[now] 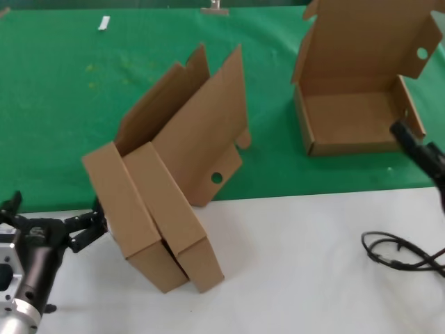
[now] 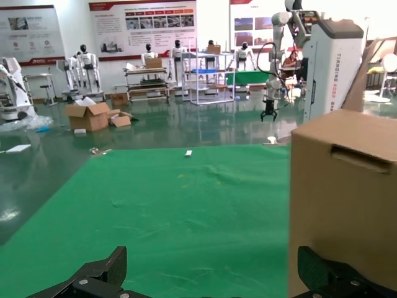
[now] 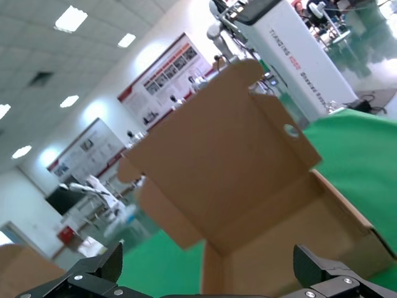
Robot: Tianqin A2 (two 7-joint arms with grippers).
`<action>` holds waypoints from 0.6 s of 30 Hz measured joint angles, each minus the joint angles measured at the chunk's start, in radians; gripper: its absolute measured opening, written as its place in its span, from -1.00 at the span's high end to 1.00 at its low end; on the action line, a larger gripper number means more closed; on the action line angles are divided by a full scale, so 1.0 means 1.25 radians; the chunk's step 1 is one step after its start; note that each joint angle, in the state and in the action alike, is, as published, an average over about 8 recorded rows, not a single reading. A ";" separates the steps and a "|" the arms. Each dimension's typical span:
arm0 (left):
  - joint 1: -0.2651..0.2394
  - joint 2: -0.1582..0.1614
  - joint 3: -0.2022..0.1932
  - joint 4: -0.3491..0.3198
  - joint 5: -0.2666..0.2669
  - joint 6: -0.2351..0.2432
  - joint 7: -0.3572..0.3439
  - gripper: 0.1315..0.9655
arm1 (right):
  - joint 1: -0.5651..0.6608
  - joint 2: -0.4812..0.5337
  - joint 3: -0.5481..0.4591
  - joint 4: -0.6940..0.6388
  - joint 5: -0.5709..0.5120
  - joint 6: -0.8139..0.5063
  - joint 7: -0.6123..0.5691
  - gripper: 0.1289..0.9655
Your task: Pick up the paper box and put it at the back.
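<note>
Paper box [image 1: 167, 229] just beside open left claw [image 1: 87, 228], tilted across table [image 1: 306, 264] edge; light, stiff but crushable corrugated card, best pinched on near wall. Right claw [image 1: 417, 149] open, facing another box [image 1: 354, 104]

High head view, two low wrist views

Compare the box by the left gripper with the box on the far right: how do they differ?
The paper box by the left gripper stands tilted on edge, straddling the white tabletop and green cloth; the far-right box sits flat on the cloth, lid upright. The left gripper is beside the first; the right gripper nears the second. Both are brown corrugated cardboard with a round hole.
</note>
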 joint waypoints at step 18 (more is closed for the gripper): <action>0.000 0.000 0.000 0.000 0.000 0.000 0.000 -1.00 | -0.091 -0.013 -0.053 0.136 -0.072 0.141 -0.040 -1.00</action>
